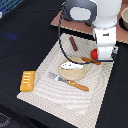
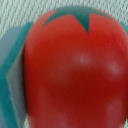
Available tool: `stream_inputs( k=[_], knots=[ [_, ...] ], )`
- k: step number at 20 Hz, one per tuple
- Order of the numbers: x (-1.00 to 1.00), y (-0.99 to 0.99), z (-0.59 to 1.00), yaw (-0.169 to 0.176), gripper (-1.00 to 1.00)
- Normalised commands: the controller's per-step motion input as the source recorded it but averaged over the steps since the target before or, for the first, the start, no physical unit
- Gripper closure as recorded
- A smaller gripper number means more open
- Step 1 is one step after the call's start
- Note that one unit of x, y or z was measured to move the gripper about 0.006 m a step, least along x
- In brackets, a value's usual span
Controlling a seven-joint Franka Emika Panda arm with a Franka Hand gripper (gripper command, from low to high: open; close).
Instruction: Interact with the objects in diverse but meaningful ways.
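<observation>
The red tomato (image 1: 93, 52) with its green star top fills the wrist view (image 2: 75, 70). My gripper (image 1: 98, 54) is shut on it at the far right edge of the woven placemat (image 1: 47, 62). One teal-grey finger pad (image 2: 12, 75) presses against the tomato's side; the other finger is hidden. A tan plate (image 1: 76, 74) holds the white fish piece (image 1: 71, 65). The orange-handled fork (image 1: 70, 81) lies in front of the plate. The knife (image 1: 91, 61) lies beside the tomato. The sausage stick (image 1: 73, 43) is at the mat's far edge, and the bread block (image 1: 27, 81) at the exterior view's left.
A brown board (image 1: 67, 22) sits behind the mat under the arm's base. A bowl (image 1: 124, 19) stands at the exterior view's upper right. A black cable (image 1: 61, 35) loops from the arm down over the mat. Dark tabletop surrounds the mat.
</observation>
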Motion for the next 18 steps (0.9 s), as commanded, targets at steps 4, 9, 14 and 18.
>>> stream_inputs(
  k=[4,9,14,18],
  knots=[
    [0.00,0.00,0.67,0.051,1.00],
    [-0.57,-0.09,0.63,0.034,1.00],
    [-0.94,-0.15,0.32,0.001,1.00],
    [-0.98,-0.13,0.23,0.000,1.00]
  ],
)
